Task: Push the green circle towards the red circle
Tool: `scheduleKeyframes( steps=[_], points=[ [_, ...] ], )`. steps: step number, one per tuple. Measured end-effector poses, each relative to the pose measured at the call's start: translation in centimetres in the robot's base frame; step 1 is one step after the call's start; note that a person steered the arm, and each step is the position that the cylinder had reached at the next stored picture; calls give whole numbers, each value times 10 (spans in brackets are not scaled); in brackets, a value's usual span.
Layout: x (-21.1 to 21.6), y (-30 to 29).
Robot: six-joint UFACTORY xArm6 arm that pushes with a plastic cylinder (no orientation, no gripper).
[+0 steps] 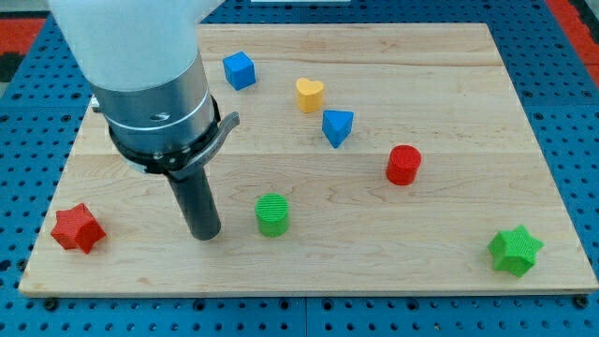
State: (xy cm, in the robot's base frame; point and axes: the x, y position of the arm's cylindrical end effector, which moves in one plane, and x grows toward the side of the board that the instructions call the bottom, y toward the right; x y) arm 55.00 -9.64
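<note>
The green circle stands on the wooden board at the lower middle. The red circle stands to its upper right, well apart from it. My tip rests on the board just to the left of the green circle, with a small gap between them. The dark rod rises from the tip into the arm's metal collar at the upper left.
A red star lies at the lower left. A green star lies at the lower right. A blue cube, a yellow heart and a blue triangular block sit across the upper middle.
</note>
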Motion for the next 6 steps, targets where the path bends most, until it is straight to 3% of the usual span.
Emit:
scheduleKeyframes(
  steps=[1,2,3,6],
  points=[
    [-4,84],
    [-5,128],
    [-20,65],
    [-37,167]
  ],
)
